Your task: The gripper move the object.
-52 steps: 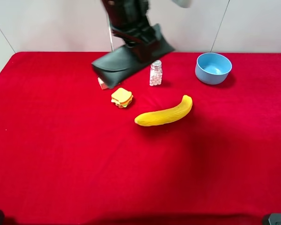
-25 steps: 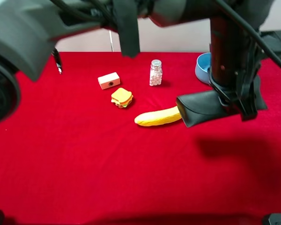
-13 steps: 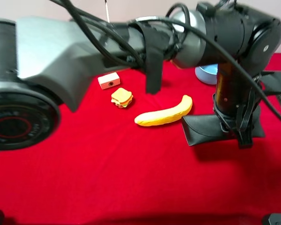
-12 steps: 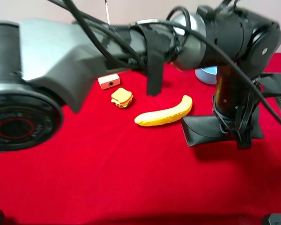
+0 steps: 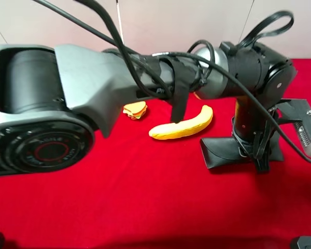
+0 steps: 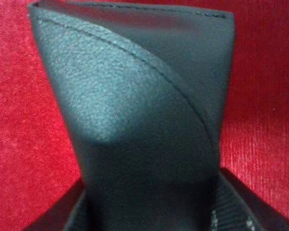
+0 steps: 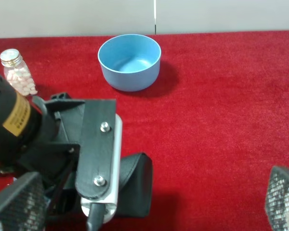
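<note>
The black glasses case (image 5: 223,150) lies flat and low over the red cloth, just right of the banana's tip. I cannot tell whether it touches the cloth. My left gripper (image 5: 256,155) has reached across to the right side and is shut on the case's right part. In the left wrist view the case (image 6: 135,120) fills the frame between the fingers. The right wrist view shows the left gripper (image 7: 103,202) from behind with the case (image 7: 135,185) under it. My right gripper (image 7: 149,216) is open and empty, its mesh fingertips (image 7: 14,202) wide apart.
A yellow banana (image 5: 182,124) lies left of the case and a toy sandwich (image 5: 136,109) further left. A blue bowl (image 7: 130,60) and a pill bottle (image 7: 18,77) stand behind. The left arm's big grey body hides much of the red table (image 5: 93,207).
The left gripper carried the case from the back left over to the right of the banana and has lowered it a little further. The arm now stretches lower across the view.
</note>
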{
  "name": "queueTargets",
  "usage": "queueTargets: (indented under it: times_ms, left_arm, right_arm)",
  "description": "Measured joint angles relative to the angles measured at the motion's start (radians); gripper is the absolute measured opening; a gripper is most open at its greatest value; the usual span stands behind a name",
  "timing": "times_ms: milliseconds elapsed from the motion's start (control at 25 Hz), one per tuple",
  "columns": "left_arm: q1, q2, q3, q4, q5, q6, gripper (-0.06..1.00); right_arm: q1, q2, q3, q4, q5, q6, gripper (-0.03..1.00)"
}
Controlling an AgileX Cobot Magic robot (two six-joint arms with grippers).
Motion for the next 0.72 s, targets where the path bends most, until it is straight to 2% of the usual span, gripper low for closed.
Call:
queueTargets:
  times_ms: [720]
  left_arm:
    - [0.0,0.025,0.004,0.0,-0.025,0.0,0.48]
  right_arm:
    - [0.0,0.0,0.0,0.007,0.0,0.0,0.69]
